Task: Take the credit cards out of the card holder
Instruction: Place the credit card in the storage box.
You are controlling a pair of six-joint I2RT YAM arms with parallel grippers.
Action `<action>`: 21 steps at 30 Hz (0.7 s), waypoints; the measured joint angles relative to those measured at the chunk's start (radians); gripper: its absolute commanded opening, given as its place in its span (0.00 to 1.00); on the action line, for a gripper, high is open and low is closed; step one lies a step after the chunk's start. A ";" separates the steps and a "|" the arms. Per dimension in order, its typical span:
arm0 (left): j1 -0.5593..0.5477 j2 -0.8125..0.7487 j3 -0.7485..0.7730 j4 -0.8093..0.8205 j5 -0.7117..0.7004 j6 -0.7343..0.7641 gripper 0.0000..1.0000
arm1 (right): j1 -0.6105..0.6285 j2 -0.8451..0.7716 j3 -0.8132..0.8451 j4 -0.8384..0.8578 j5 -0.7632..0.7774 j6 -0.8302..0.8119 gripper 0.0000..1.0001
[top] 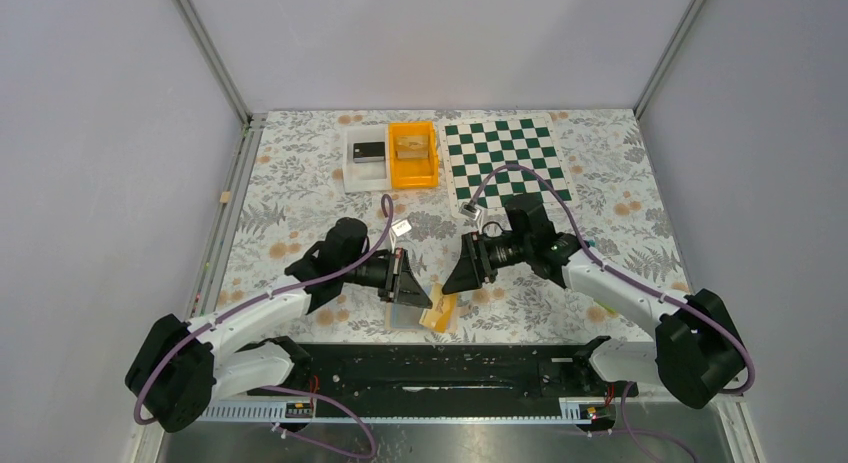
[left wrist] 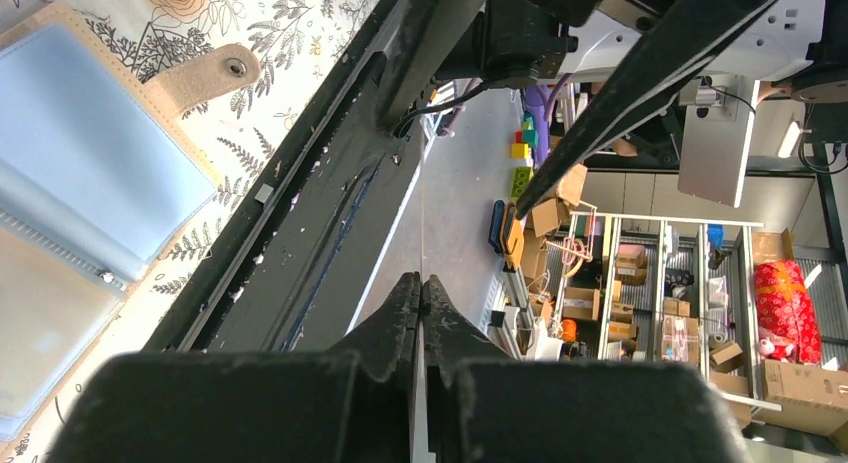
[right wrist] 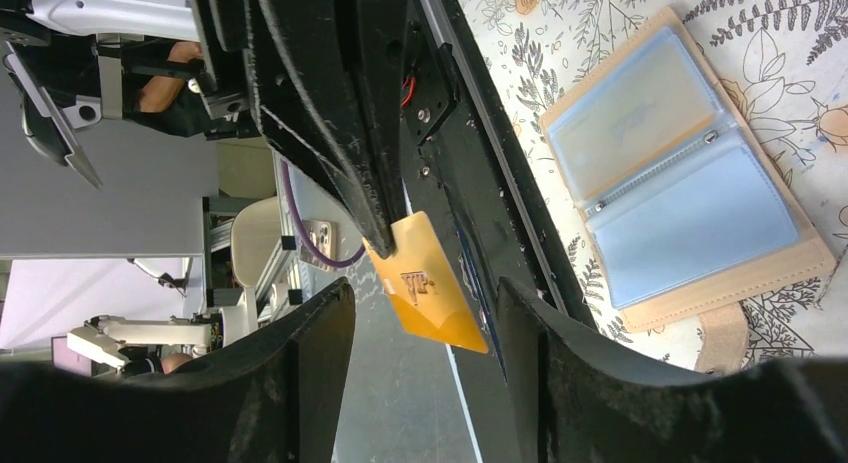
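The right gripper [right wrist: 425, 283] stands wide, its two black fingers well apart at either side of its wrist view. Just beyond them the left gripper [right wrist: 382, 245] is pinched tight on the top corner of one yellow-orange credit card [right wrist: 432, 308], which hangs tilted in the air over the bench's near edge. One card holder [right wrist: 680, 198] lies opened flat on the flowered bench [top: 300, 183], by the middle of the near edge and close to the held card. It has two light-blue clear panels inside a tan stitched border and a zipper-like toothed strip down the fold. One tan snap strap [right wrist: 725, 335] sticks out from one side. Whether more cards sit in the sleeves I cannot tell. Toward the far edge stand one white tray [top: 350, 173], one orange bin [top: 434, 158] just beside it, and one green-and-white chessboard [top: 505, 163] beside that.
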 measured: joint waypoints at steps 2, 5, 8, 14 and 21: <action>0.000 0.000 0.008 -0.005 0.001 0.006 0.00 | 0.000 0.010 0.000 0.000 0.000 -0.002 0.61; 0.000 0.000 0.016 -0.010 0.001 0.014 0.00 | 0.000 0.013 0.000 0.000 0.000 -0.003 0.53; 0.000 0.000 0.016 -0.023 0.001 0.023 0.00 | 0.000 0.014 0.000 0.004 -0.011 -0.002 0.38; 0.000 0.004 0.021 -0.043 0.005 0.034 0.00 | -0.002 0.035 -0.045 0.127 -0.059 0.061 0.42; -0.004 0.034 0.047 -0.069 0.018 0.043 0.00 | -0.001 0.047 -0.067 0.139 -0.068 0.071 0.38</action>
